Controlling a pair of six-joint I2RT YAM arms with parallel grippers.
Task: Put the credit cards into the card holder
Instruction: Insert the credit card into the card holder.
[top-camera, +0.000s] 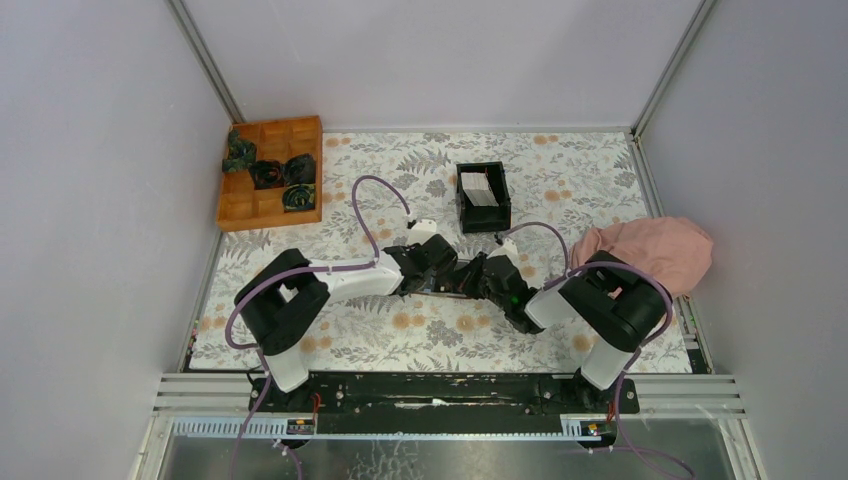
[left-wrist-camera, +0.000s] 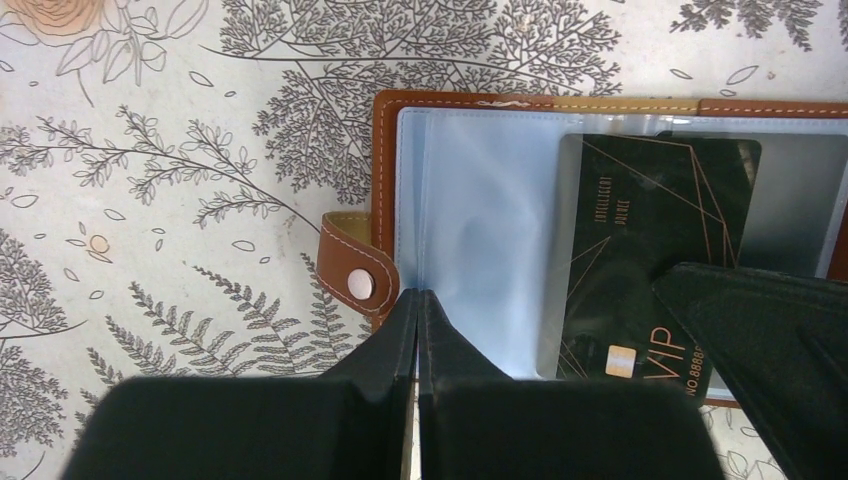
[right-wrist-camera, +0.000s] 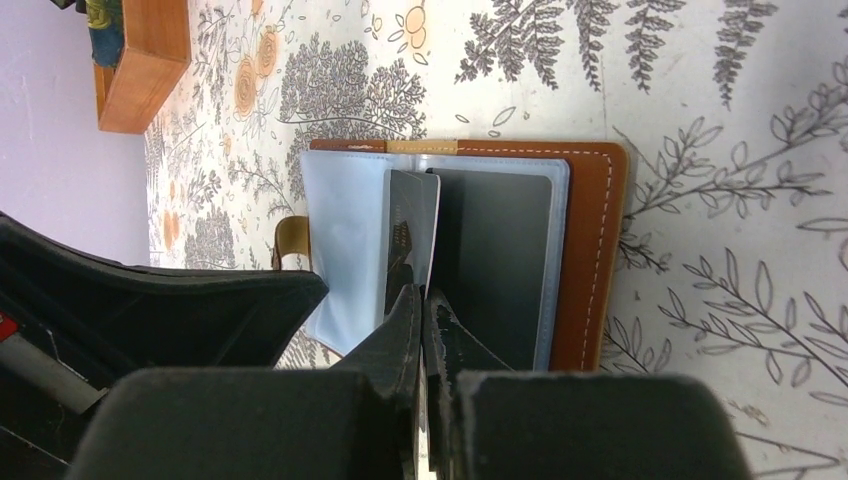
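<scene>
1. the left tool (left-wrist-camera: 418, 300) has its fingers pressed together, clamped on the near edge of a clear sleeve (left-wrist-camera: 480, 220) of the card holder (left-wrist-camera: 385, 180).
2. the right tool (right-wrist-camera: 424, 300) is likewise closed, pinching the near long side of a dark card (left-wrist-camera: 640, 240) that has thin gold lines and "vip" lettering.
3. this card's long axis runs across the right tool's fingers, and its far long side points into the open holder. from the right wrist it shows as a narrow sliver tilted up on edge, between the lifted sleeve and a grey panel (right-wrist-camera: 495, 260). how far it sits under the film i cannot tell.
4. the card holder lies open and flat on the surface (left-wrist-camera: 150, 150), brown stitched leather rim outward. its snap tab (left-wrist-camera: 352, 270) sticks out sideways from the edge nearest the left tool's fingers.
5. from above, both tools meet over the holder near the middle of the surface and largely hide it.
6. the other credit cards (top-camera: 479, 188), a white stack, stand in a black box (top-camera: 485, 222) just beyond the tools, toward the back.
7. an orange wooden tray (top-camera: 262, 205) sits at the back left corner with dark rosette-like pieces (top-camera: 268, 173) in some compartments.
8. a pink cloth (top-camera: 655, 250) is bunched at the right edge.
9. the surface wears a pale cloth printed with grey ferns and orange flowers, and plain pale walls (top-camera: 450, 60) close it in on three sides.
</scene>
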